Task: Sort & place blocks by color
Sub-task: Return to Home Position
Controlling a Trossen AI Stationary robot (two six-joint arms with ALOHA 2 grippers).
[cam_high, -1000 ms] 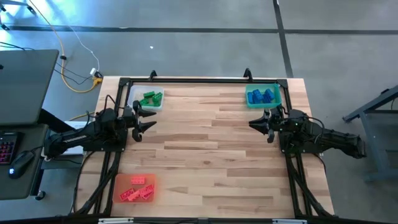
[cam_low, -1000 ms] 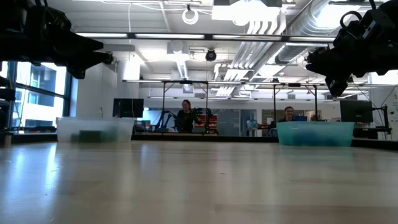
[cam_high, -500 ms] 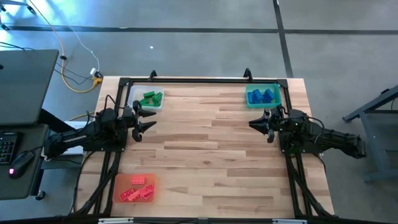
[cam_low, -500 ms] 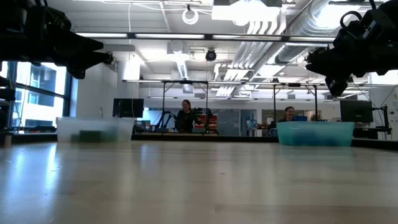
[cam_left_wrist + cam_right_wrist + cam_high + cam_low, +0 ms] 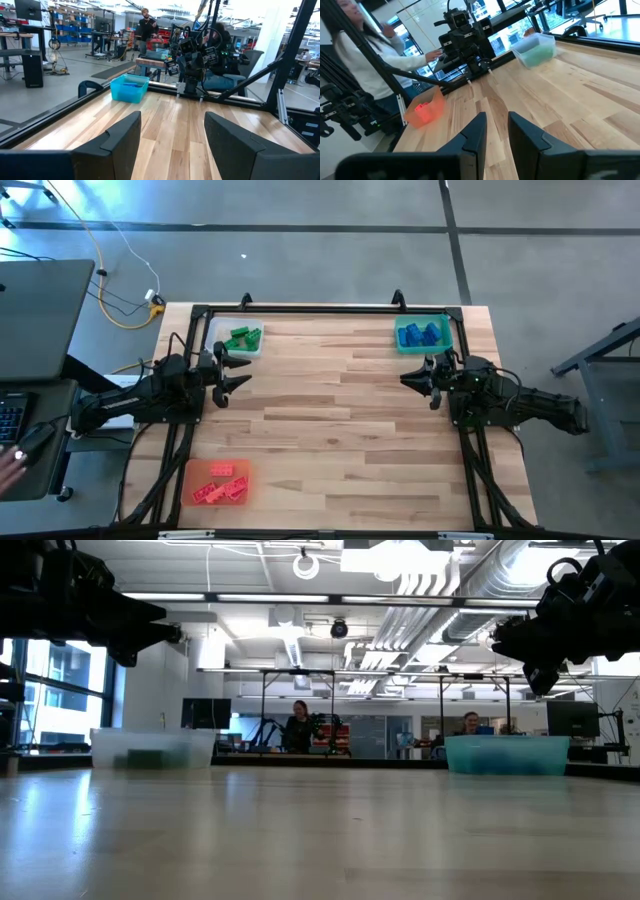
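Green blocks (image 5: 242, 337) lie in a clear tray (image 5: 215, 340) at the table's far left. Blue blocks (image 5: 422, 334) lie in a teal tray (image 5: 447, 335) at the far right. Red blocks (image 5: 220, 483) lie in an orange tray (image 5: 196, 477) at the near left. My left gripper (image 5: 243, 370) hovers level above the table's left side, near the clear tray, open with nothing between its fingers (image 5: 125, 137). My right gripper (image 5: 408, 378) hovers level over the right side, just on the near side of the teal tray, shut and empty (image 5: 496, 131).
The wooden table top (image 5: 340, 440) between the two arms is bare. A black frame (image 5: 320, 308) runs along the far edge and down both sides. A person in a white sleeve (image 5: 380, 60) is at a desk with a laptop (image 5: 35, 310) beyond the left edge.
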